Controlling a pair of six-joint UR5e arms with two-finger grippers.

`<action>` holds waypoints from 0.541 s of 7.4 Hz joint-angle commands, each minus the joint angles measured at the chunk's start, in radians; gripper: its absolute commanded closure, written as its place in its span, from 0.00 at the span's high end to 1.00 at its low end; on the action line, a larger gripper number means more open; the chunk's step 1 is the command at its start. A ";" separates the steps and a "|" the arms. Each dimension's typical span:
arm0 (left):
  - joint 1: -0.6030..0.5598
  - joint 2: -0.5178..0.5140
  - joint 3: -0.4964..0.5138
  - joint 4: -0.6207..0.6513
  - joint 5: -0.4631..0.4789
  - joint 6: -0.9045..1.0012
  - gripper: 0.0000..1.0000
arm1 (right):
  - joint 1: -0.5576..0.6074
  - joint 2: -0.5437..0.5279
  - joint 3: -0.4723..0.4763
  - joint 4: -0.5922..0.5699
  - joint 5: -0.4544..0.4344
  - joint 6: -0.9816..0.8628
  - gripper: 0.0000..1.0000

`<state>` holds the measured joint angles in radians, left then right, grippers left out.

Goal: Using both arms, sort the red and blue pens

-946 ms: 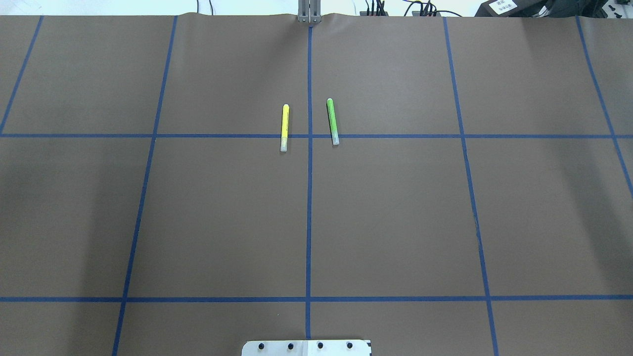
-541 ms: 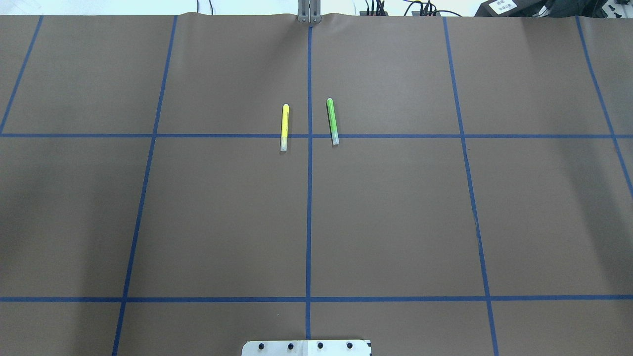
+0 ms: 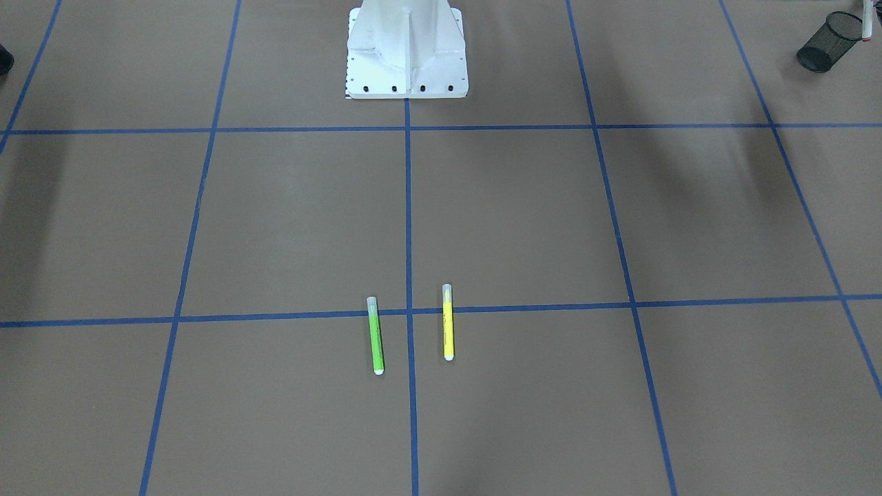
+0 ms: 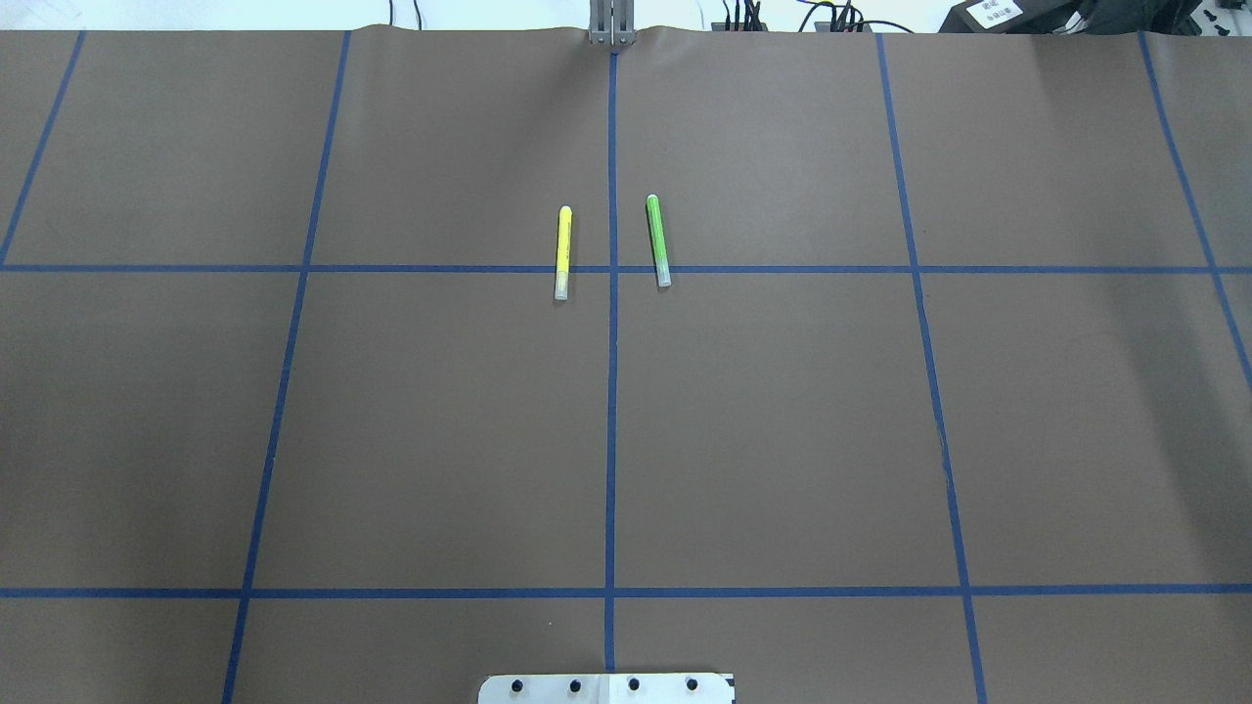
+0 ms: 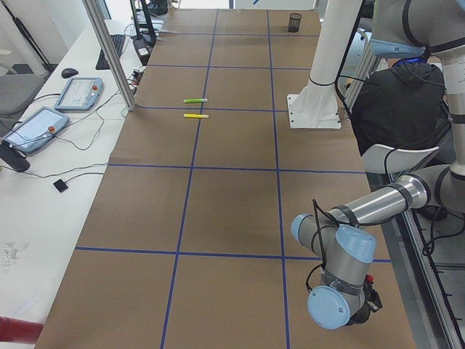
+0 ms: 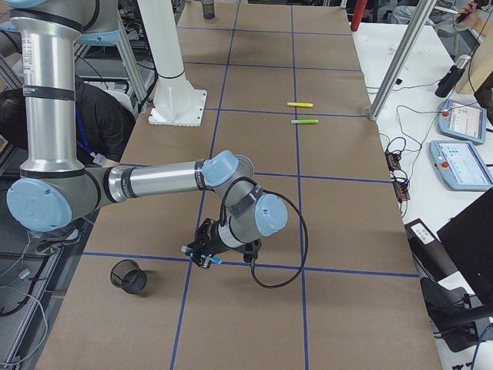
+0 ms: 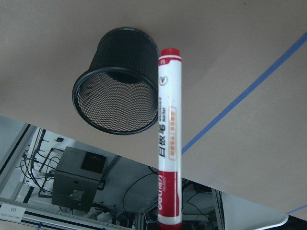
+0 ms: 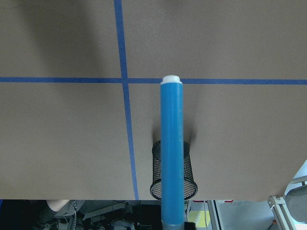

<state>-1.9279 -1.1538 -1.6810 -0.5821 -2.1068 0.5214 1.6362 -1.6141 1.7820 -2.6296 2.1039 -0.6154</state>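
Note:
The red marker (image 7: 169,139), white-barrelled with a red cap, hangs above the table in the left wrist view, and my left gripper (image 5: 369,297) is shut on its lower end. A black mesh cup (image 7: 115,103) stands just beyond it. The marker's tip (image 3: 867,19) also shows beside that cup (image 3: 823,43) in the front-facing view. The blue pen (image 8: 172,153) points out from my right gripper (image 6: 202,253), which is shut on it, over a second mesh cup (image 8: 189,177). Both grippers are outside the overhead view.
A green pen (image 4: 658,240) and a yellow pen (image 4: 562,252) lie side by side near the table's middle, either side of the blue centre line. The white pedestal (image 3: 406,52) stands at the robot's edge. A person (image 5: 399,102) sits behind it.

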 commanded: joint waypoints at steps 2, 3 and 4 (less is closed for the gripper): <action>-0.005 0.014 0.044 0.021 0.002 0.032 0.00 | 0.002 0.002 0.001 0.005 0.004 0.000 0.00; -0.010 0.014 0.049 0.021 0.020 0.034 0.00 | 0.002 0.002 0.001 0.005 0.016 -0.001 0.00; -0.051 0.013 0.056 0.019 0.062 0.034 0.00 | 0.005 -0.003 0.002 0.005 0.030 -0.003 0.00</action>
<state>-1.9453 -1.1407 -1.6354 -0.5625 -2.0825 0.5539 1.6392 -1.6132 1.7828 -2.6247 2.1186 -0.6164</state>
